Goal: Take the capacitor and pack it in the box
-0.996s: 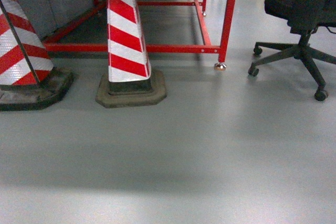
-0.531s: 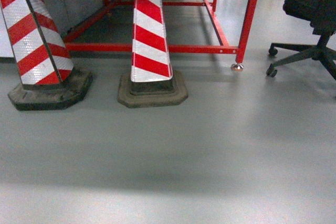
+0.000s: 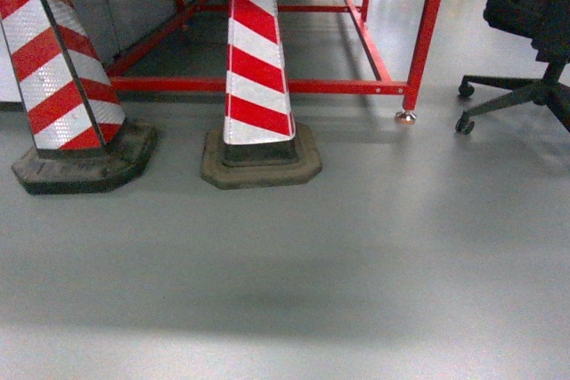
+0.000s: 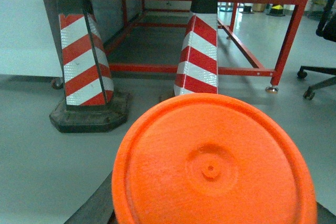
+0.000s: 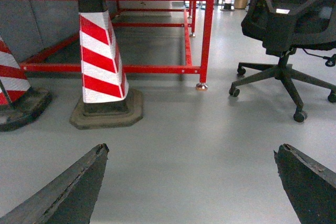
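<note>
The capacitor (image 4: pixel 212 166) fills the lower part of the left wrist view as a round bright orange end face with a small dimple at its centre. My left gripper (image 4: pixel 212 205) is shut on it; only dark fingers show at its lower left and lower right edges. In the right wrist view my right gripper (image 5: pixel 191 150) is open over bare grey floor, its dark fingertips (image 5: pixel 97 156) far apart with nothing between them. The box is out of view. Neither gripper appears in the head view.
Two red-and-white striped cones (image 3: pixel 256 68) (image 3: pixel 62 77) stand on dark bases on the grey floor. Behind them is a red metal table frame (image 3: pixel 427 24) with a foot (image 3: pixel 405 117). A black office chair (image 5: pixel 286 19) on castors stands at the right.
The head view has swung left: both cones and the red frame leg have slid rightward in the picture, and the chair has moved toward the right edge.
</note>
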Robot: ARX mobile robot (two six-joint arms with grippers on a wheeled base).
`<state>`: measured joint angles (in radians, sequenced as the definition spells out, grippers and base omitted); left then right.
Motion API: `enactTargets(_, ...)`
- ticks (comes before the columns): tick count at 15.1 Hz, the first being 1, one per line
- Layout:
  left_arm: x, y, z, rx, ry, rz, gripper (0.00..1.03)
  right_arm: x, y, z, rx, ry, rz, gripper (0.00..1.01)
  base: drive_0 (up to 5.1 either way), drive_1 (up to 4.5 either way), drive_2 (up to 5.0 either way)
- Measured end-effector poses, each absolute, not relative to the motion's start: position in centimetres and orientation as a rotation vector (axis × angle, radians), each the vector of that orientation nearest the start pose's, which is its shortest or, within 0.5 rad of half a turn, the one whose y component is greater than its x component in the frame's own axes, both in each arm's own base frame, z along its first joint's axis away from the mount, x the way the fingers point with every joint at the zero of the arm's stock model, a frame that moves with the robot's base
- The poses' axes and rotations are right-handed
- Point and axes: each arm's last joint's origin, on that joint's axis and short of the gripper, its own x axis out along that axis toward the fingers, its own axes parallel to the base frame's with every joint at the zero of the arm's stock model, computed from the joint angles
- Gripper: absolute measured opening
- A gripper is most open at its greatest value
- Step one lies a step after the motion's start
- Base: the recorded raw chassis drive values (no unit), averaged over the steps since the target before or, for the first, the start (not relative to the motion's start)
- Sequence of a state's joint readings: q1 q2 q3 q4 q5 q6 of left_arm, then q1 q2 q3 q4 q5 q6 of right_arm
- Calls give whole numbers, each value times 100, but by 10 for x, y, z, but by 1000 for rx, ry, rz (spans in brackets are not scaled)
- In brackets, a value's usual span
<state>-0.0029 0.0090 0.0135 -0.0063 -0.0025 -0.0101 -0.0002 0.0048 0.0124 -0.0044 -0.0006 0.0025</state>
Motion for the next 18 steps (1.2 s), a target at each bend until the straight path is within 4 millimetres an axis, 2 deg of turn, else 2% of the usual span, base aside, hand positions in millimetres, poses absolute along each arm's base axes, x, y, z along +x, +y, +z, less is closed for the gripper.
enactTargets(18,97,0,167,-10,2,-2,44,97,0,167,2,-2,0,98,2,403,-400)
